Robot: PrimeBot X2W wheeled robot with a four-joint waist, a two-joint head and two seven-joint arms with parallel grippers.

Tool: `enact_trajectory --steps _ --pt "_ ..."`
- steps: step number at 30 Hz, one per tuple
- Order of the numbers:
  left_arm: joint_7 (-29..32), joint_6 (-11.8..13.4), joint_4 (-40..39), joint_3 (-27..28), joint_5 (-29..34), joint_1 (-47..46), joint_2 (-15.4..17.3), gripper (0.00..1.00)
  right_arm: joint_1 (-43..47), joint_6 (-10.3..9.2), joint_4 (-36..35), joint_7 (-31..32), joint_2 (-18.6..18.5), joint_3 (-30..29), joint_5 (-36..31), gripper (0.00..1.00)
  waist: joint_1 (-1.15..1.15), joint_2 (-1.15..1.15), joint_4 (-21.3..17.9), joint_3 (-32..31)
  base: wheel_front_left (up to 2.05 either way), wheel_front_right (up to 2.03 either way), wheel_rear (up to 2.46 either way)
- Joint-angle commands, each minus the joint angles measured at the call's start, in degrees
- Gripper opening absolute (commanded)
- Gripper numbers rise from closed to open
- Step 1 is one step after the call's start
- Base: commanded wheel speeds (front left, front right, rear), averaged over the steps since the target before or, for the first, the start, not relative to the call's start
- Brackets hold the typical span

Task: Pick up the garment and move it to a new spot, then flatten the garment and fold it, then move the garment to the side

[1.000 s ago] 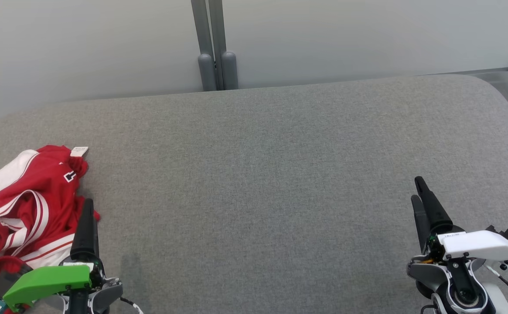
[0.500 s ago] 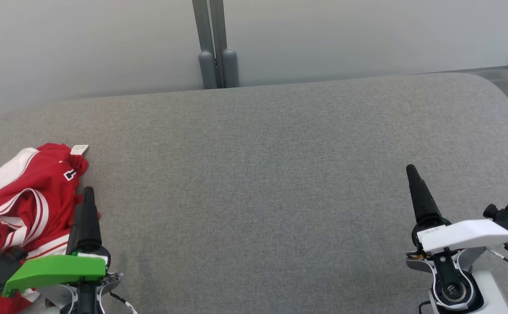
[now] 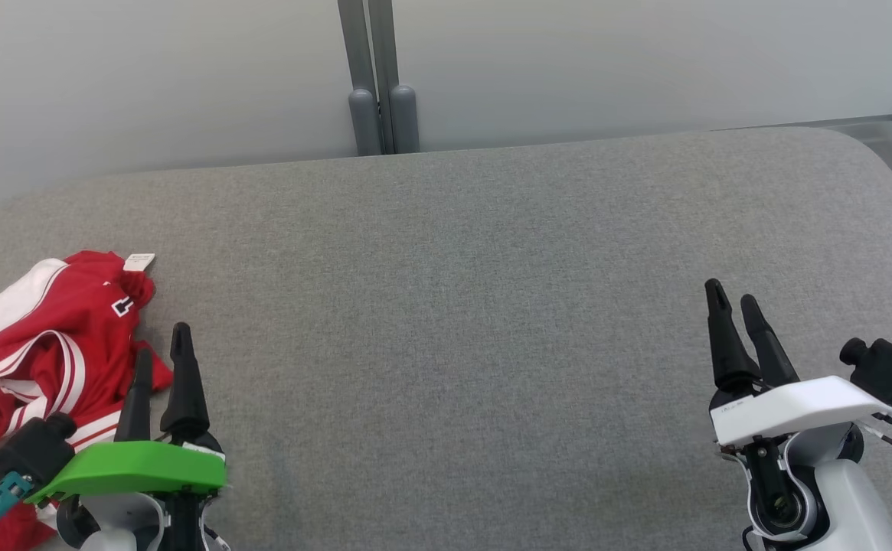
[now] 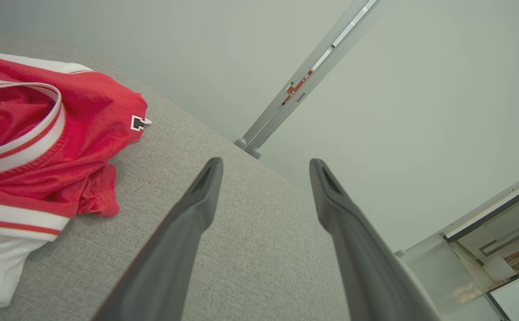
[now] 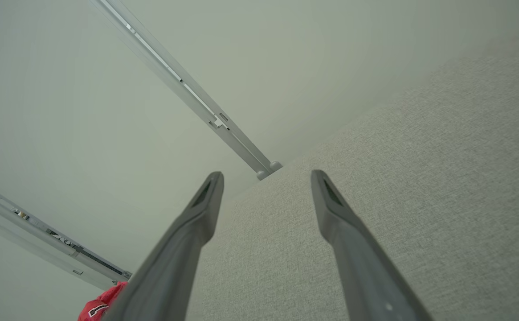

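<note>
1. The left gripper (image 3: 161, 342) has its two dark fingers spread and holds nothing. It sits at the front-left corner of the grey fabric-covered table (image 3: 453, 306), just beside the garment's right hem. This looks like a stance for a first grab.
2. The right gripper (image 3: 730, 292) is also spread and empty. It is near the table's right edge, well apart from the cloth, probably waiting until flattening needs two hands.
3. The red jersey (image 3: 47, 337), trimmed with white stripes, lies crumpled against the table's left edge. It has not been lifted, so I judge the task barely begun, with the bare middle the likely new spot.
4. A white tag (image 3: 139, 262) sticks out at the jersey's far end, its print too small to read.
5. A black-and-white patch (image 4: 137, 122) on the red cloth shows a blocky shape I cannot make out.
6. The small label (image 3: 733, 408) on the right gripper's white housing is illegible too.
</note>
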Motion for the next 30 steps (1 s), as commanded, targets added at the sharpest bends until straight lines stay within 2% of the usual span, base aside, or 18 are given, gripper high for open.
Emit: enact_trajectory --steps 1,15,30 --pt "-0.6 0.1 -0.4 -0.2 2.7 -0.4 0.4 1.0 -1.3 0.02 -0.6 -0.7 -0.2 0.2 -2.4 1.0 0.0 0.0 0.0 0.0 0.0 0.0 0.0" --pt "-2.8 0.3 0.3 -1.3 12.7 -0.1 0.5 1.0 -1.7 0.02 0.0 -3.0 -0.2 1.7 -13.3 1.0 0.0 0.0 0.2 -0.2 0.0 0.0 0.0" --pt "-5.1 0.8 0.0 -2.0 20.8 0.0 0.5 1.0 -2.1 0.03 0.3 -5.1 -0.2 3.5 -21.9 1.0 0.0 0.0 0.5 -0.1 0.0 0.0 0.0"
